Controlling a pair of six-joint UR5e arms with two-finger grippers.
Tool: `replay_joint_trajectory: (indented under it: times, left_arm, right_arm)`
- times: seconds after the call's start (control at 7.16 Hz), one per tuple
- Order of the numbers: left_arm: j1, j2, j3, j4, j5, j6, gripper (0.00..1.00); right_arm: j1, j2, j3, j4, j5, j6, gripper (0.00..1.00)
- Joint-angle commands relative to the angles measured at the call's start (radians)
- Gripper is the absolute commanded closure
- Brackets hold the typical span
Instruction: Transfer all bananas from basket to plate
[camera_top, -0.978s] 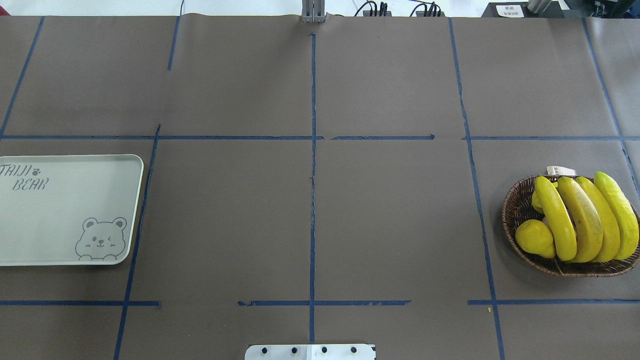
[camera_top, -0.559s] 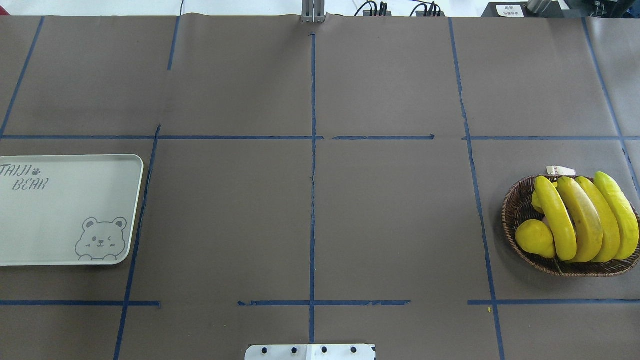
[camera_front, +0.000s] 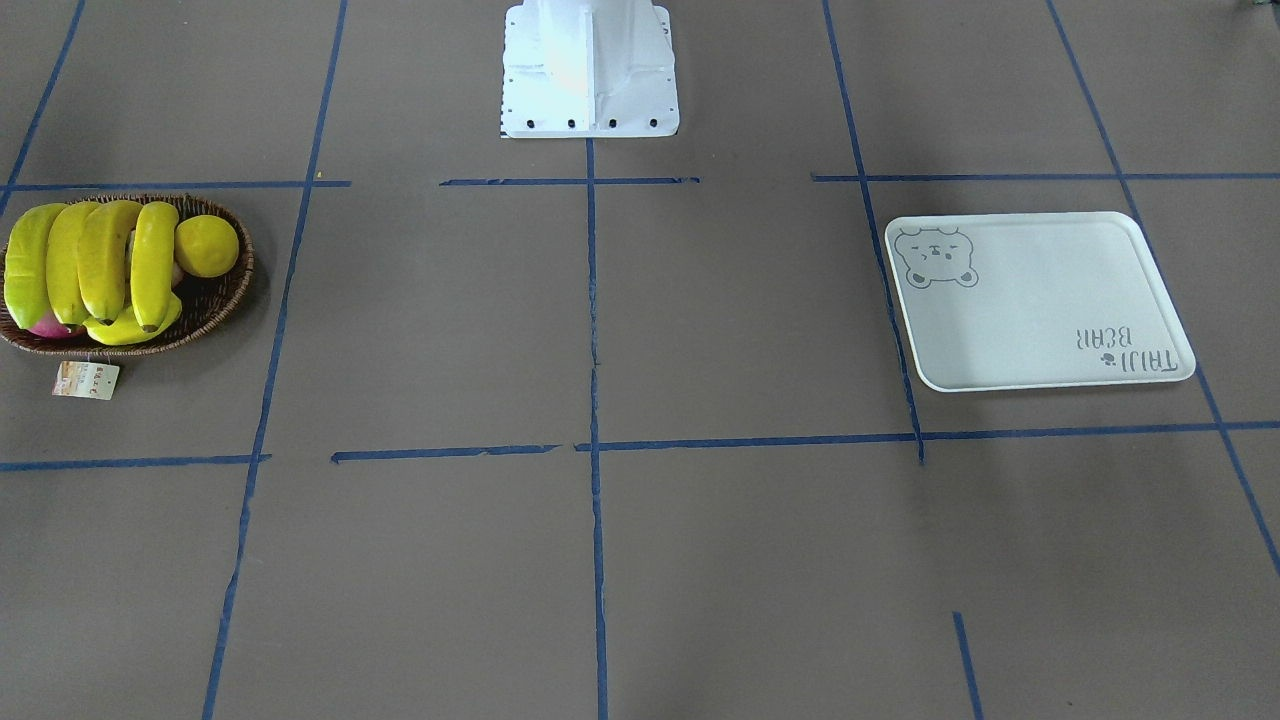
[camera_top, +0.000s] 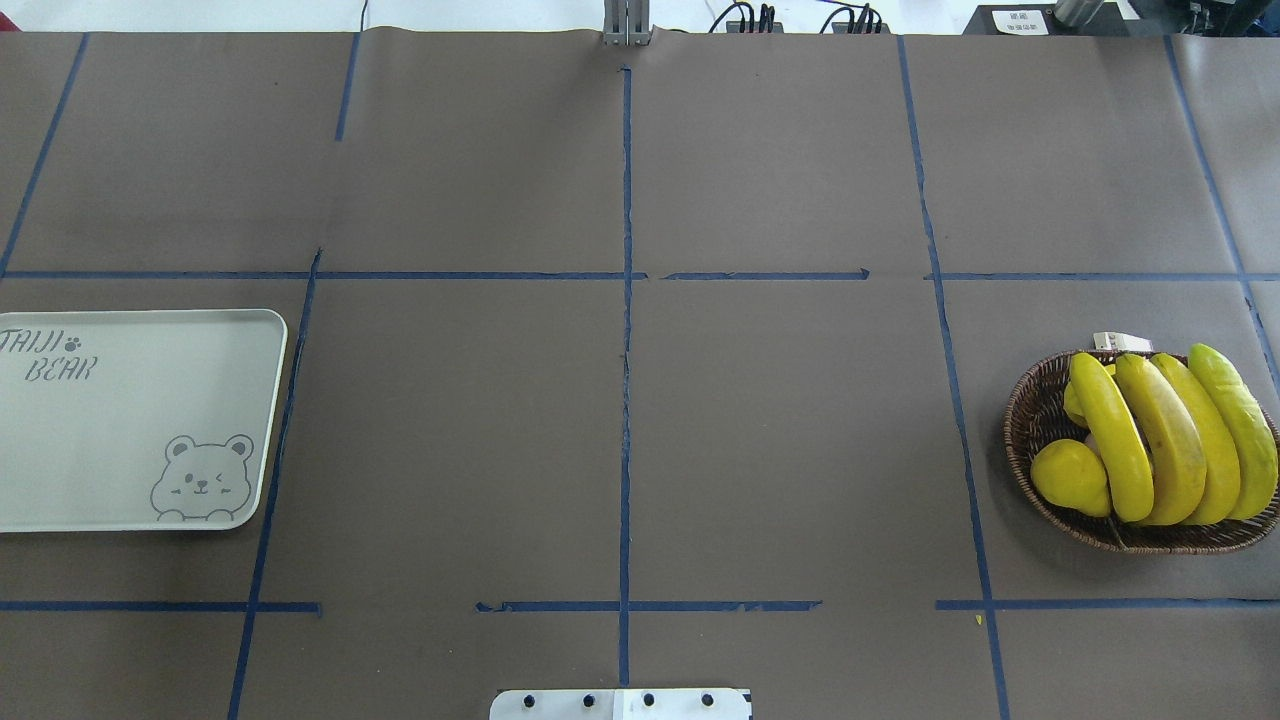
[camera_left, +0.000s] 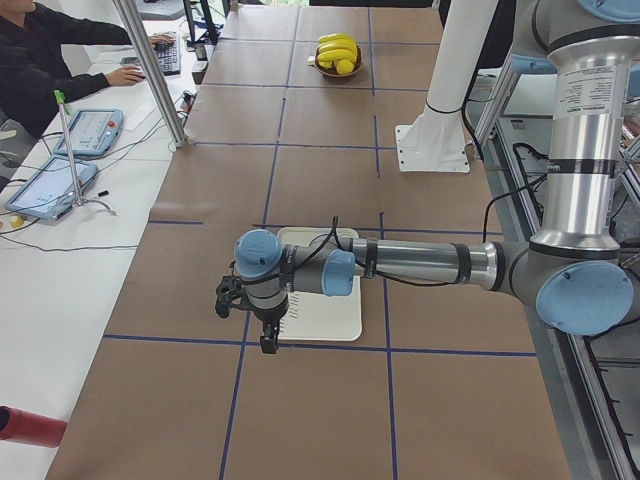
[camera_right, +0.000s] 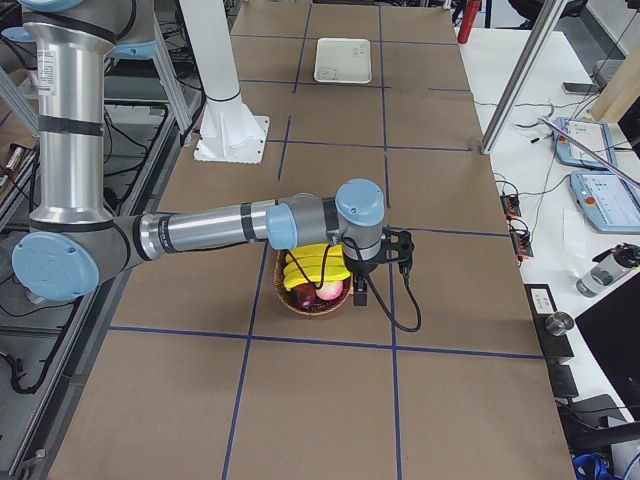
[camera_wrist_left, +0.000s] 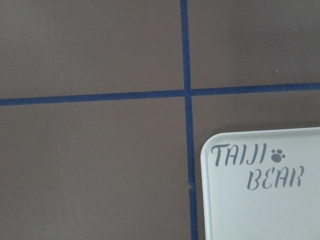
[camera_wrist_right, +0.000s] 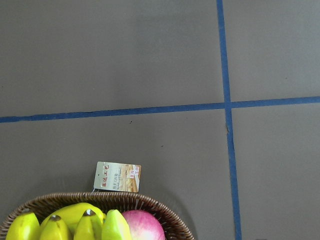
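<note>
Several bright-yellow bananas (camera_top: 1160, 440) lie side by side in the brown wicker basket (camera_top: 1020, 440) at the table's right end; the front view also shows the bananas (camera_front: 100, 260) and the basket (camera_front: 215, 300). The off-white plate (camera_top: 120, 420) with the bear drawing lies bare at the left end. Only the side views show the grippers. My left gripper (camera_left: 268, 345) hangs above the plate (camera_left: 330, 315) at its outer edge. My right gripper (camera_right: 357, 295) hangs over the outer rim of the basket (camera_right: 300, 305). I cannot tell whether either is open or shut.
A round yellow fruit (camera_top: 1070, 475) and a pink fruit (camera_wrist_right: 142, 227) share the basket, whose paper tag (camera_wrist_right: 117, 176) lies outside it. The white post stands at mid-table. A person (camera_left: 40, 50) sits at a side bench with tablets (camera_left: 88, 130).
</note>
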Motion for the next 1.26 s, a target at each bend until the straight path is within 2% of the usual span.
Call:
replay_joint_trajectory:
  times: [0.0, 0.14, 0.28, 0.56, 0.98, 1.12]
  left_arm:
    - [0.000, 0.005, 0.002, -0.007, 0.000, -0.003, 0.00]
    - [0.000, 0.005, 0.002, -0.007, 0.000, -0.003, 0.00]
    - [0.000, 0.006, -0.004, -0.007, 0.000, -0.003, 0.00]
    - [0.000, 0.009, -0.013, -0.008, -0.002, -0.001, 0.00]
    - [0.000, 0.008, -0.010, -0.007, -0.002, -0.003, 0.00]
    - [0.000, 0.008, -0.009, -0.007, -0.002, -0.003, 0.00]
  right_arm:
    - [-0.061, -0.190, 0.015, 0.369, -0.001, 0.152, 0.01]
    - [-0.106, -0.221, 0.018, 0.421, 0.001, 0.205, 0.01]
    - [-0.143, -0.223, 0.024, 0.422, -0.010, 0.209, 0.01]
    - [-0.226, -0.225, 0.079, 0.425, -0.036, 0.332, 0.01]
    - [-0.315, -0.260, 0.080, 0.425, -0.114, 0.328, 0.02]
    - [-0.332, -0.267, 0.080, 0.425, -0.116, 0.310, 0.04]
